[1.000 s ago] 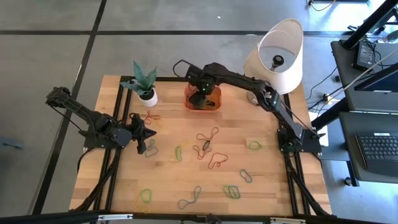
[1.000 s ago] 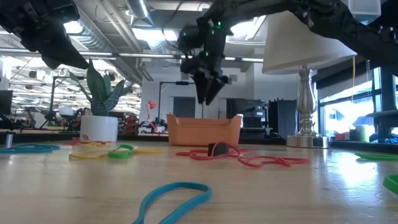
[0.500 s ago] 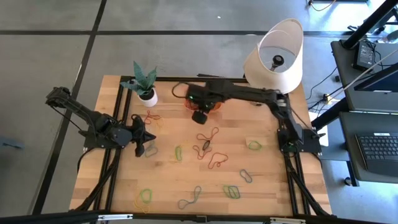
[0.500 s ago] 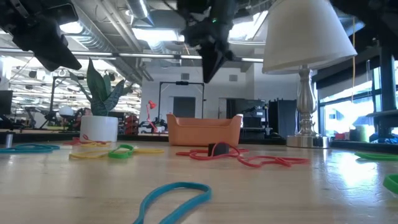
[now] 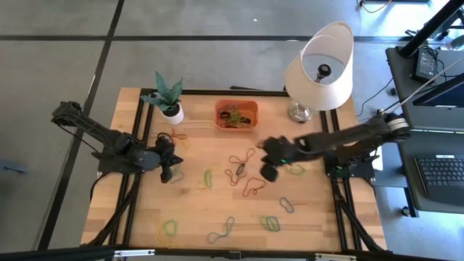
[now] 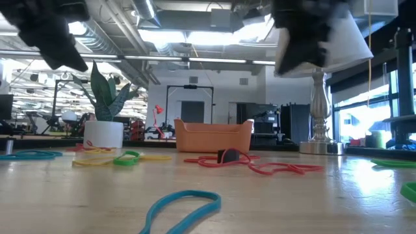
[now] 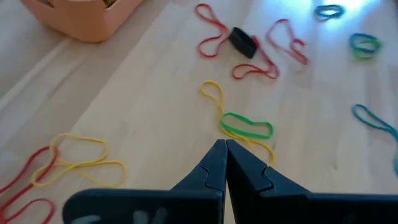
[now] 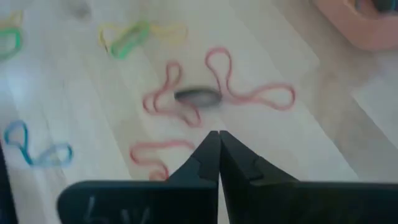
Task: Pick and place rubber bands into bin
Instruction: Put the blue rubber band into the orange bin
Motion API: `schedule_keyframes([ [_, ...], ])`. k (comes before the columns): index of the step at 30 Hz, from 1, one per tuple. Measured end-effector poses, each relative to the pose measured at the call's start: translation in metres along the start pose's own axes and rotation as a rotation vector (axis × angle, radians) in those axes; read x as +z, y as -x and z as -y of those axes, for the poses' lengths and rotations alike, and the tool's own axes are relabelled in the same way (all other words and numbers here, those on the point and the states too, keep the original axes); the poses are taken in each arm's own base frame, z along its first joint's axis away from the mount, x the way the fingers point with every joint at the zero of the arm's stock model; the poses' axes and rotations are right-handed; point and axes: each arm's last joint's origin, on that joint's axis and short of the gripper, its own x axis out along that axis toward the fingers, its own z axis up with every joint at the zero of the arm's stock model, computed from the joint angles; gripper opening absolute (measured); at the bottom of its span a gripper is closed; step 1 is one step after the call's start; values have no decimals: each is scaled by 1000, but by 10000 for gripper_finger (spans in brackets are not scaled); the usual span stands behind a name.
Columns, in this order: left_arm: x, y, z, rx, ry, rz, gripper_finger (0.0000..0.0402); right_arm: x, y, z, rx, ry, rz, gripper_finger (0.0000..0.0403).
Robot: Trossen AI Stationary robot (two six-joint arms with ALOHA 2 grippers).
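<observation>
Rubber bands lie scattered on the wooden table: a red loop with a black one on it (image 5: 239,170) (image 8: 198,96), a green one on a yellow one (image 7: 247,126), and others near the front (image 5: 270,223). The orange bin (image 5: 236,114) stands at the far middle with several bands inside. My right gripper (image 5: 267,174) hangs shut and empty above the table, right of the red loop. My left gripper (image 5: 169,172) hovers shut and empty at the left, its tips (image 7: 224,144) just short of the green band.
A potted plant in a white pot (image 5: 170,109) stands left of the bin. A lamp with a white shade (image 5: 320,65) is at the far right corner. Red and yellow bands (image 5: 174,136) lie near the pot. Bare wood shows between the bands.
My right gripper has shut and swung away from above the bin, toward the table's near and right side, and now hangs over the middle right. The bands on the table have not moved. My left gripper has stayed about where it was.
</observation>
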Motion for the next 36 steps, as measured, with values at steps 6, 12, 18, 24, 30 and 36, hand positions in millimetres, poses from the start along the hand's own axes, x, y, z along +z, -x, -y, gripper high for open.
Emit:
schedule_keyframes([
  [6,23,-15,4,160,88,-84,3,-57,8,23,57,55,57,6],
  [12,41,-32,-8,350,245,-162,3,-92,8,53,116,44,98,4],
  [18,49,-44,-30,427,388,-270,29,-110,11,73,173,97,170,5],
  [24,50,-51,-63,643,610,-295,95,-119,14,84,200,164,216,3],
  [30,51,-59,-90,849,762,-272,136,-123,17,87,255,184,208,5],
  [36,48,-79,-110,930,850,-345,138,-125,19,89,268,211,202,6],
])
